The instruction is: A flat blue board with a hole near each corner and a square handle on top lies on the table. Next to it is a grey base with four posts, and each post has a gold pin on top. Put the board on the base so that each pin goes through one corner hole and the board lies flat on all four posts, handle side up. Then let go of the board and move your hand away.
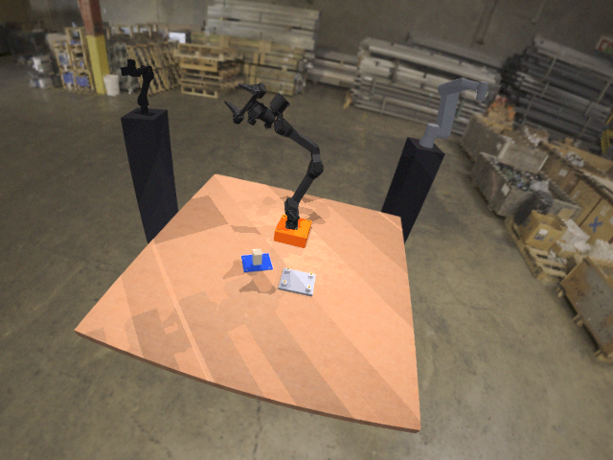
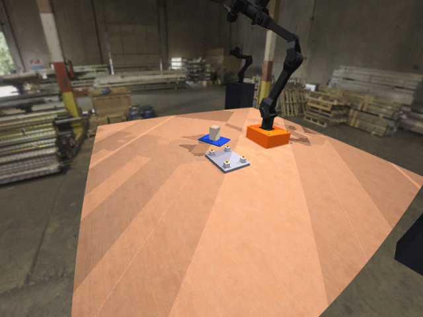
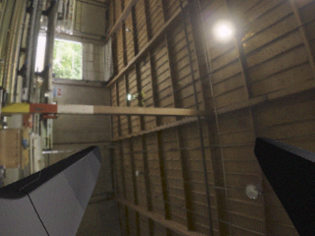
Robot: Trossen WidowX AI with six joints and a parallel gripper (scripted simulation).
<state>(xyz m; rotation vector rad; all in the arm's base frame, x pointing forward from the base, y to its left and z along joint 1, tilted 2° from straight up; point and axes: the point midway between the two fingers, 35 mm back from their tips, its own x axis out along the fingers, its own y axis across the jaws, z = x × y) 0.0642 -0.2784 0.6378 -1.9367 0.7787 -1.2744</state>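
Note:
The blue board (image 1: 247, 263) (image 2: 204, 139) lies flat on the table with its square beige handle (image 1: 257, 257) (image 2: 214, 133) upward. The grey base (image 1: 298, 281) (image 2: 227, 158) lies beside it, a short way off, its posts and gold pins uncovered. In the top view the base is right of the board and a little nearer the front. My gripper (image 1: 233, 94) (image 3: 177, 149) is wide open and empty, raised high above the table and pointing up and away. The wrist view shows only the two fingers and the building's ceiling and wall, not the board or base.
The arm's orange mount (image 1: 292, 238) (image 2: 267, 138) stands on the table (image 1: 346, 346) (image 2: 259, 238) behind the board and base. Two dark pedestals (image 1: 150, 172) (image 1: 413, 172) with other arms stand beyond the table's edges.

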